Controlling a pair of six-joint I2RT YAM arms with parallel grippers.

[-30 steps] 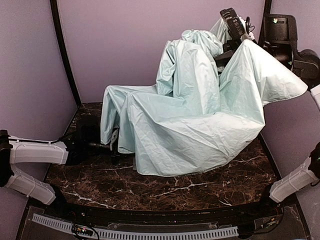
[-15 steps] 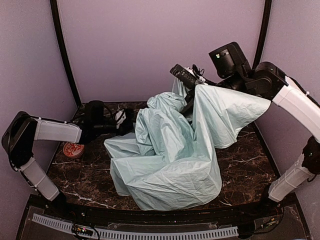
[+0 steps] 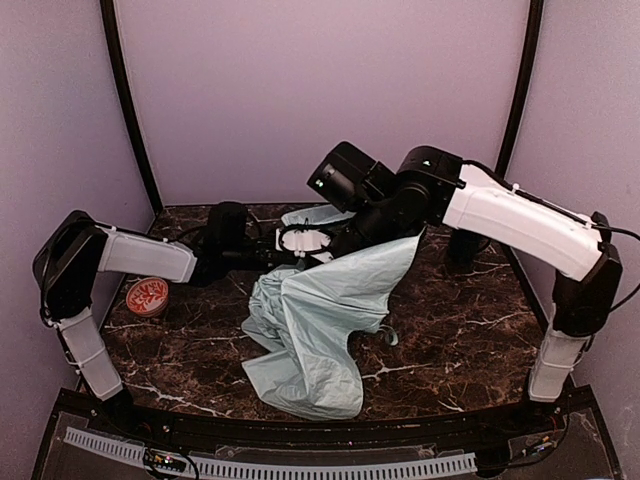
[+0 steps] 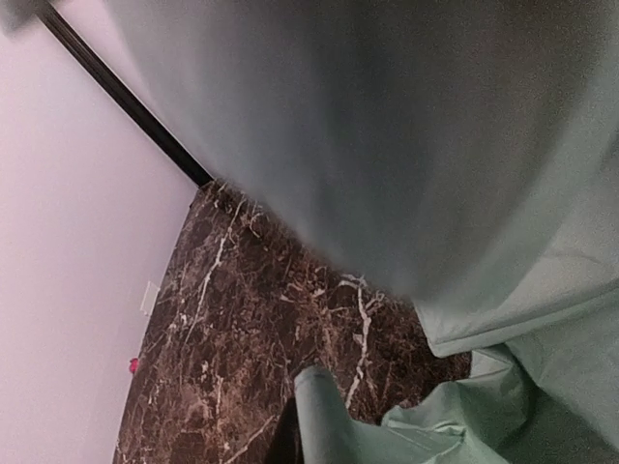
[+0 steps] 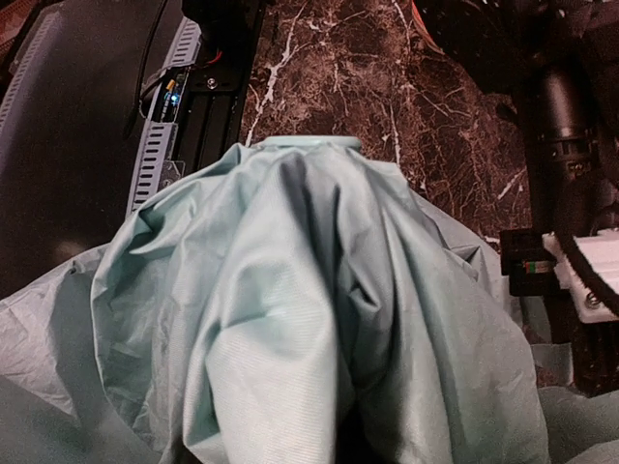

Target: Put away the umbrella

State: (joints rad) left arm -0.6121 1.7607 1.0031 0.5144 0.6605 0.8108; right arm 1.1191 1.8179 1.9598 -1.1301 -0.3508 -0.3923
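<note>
Marble table [image 3: 450, 340] with crumpled umbrella [image 3: 310, 320] and small red dish [image 3: 147, 296]

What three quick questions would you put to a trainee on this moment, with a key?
1. True or false: the umbrella is spread fully open.
2. The red round object on the table lies nearest to: A the left arm; B the right arm; C the far right corner.
3. What colour is the umbrella's outer fabric?
Key: 1 false, it hangs bunched; 2 A; 3 pale mint green.
</note>
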